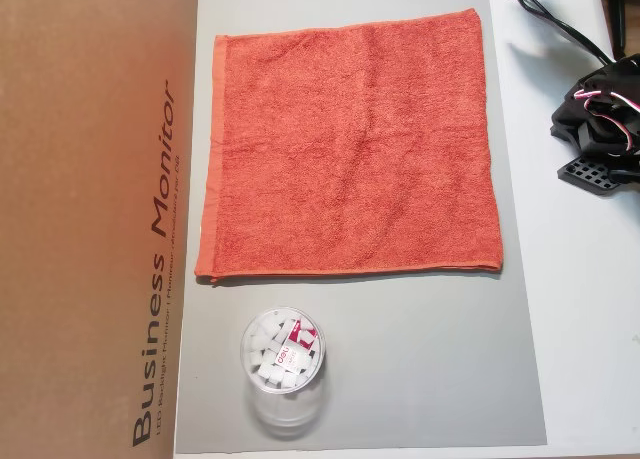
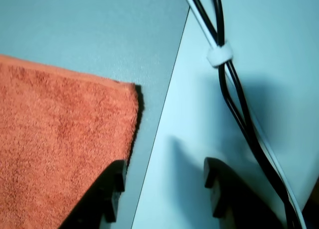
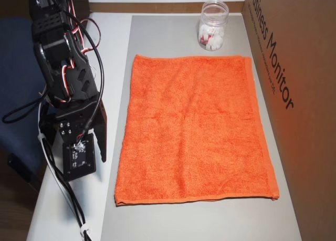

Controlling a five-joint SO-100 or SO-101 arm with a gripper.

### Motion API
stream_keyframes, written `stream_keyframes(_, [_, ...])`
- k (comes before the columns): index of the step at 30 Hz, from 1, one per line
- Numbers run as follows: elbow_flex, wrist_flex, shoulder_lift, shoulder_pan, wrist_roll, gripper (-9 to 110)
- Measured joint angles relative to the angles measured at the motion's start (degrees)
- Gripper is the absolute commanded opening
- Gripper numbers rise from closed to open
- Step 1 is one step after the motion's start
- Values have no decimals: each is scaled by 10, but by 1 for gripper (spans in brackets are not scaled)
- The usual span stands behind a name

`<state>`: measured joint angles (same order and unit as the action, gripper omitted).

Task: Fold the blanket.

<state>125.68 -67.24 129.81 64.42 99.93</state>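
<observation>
Blanket (image 1: 350, 149): orange-red terry cloth, roughly square, lying flat and folded in half on the grey mat; fuzzy looped pile, with a flat woven band along its left edge in an overhead view.
Blanket corner (image 2: 124, 89): in the wrist view one corner with a thin smooth hem lies on the mat, near the mat's edge.
Mat (image 1: 440, 379): smooth grey sheet, rectangular, under the blanket and the jar.
Jar (image 1: 283, 354): clear round plastic container holding small white pieces, standing on the mat just beside one blanket edge, not touching it.
Box (image 1: 90, 219): brown cardboard, printed "Business Monitor", along the mat's side.
Gripper (image 2: 162, 189): two dark plastic fingers spread apart with nothing between them; one finger (image 2: 107, 194) hangs over the blanket's edge, the other over the white table (image 2: 279, 49).
Cable (image 2: 234, 104): black and white wires bound by a white tie, lying on the table.
Arm (image 3: 65, 83): black, off the mat's side.
</observation>
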Motion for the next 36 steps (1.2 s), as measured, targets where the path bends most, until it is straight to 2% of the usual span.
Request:
stream_keyframes(24, [-1, 199, -207, -42, 0, 16])
stream_keyframes(36, [-1, 210, -269, -57, 0, 16])
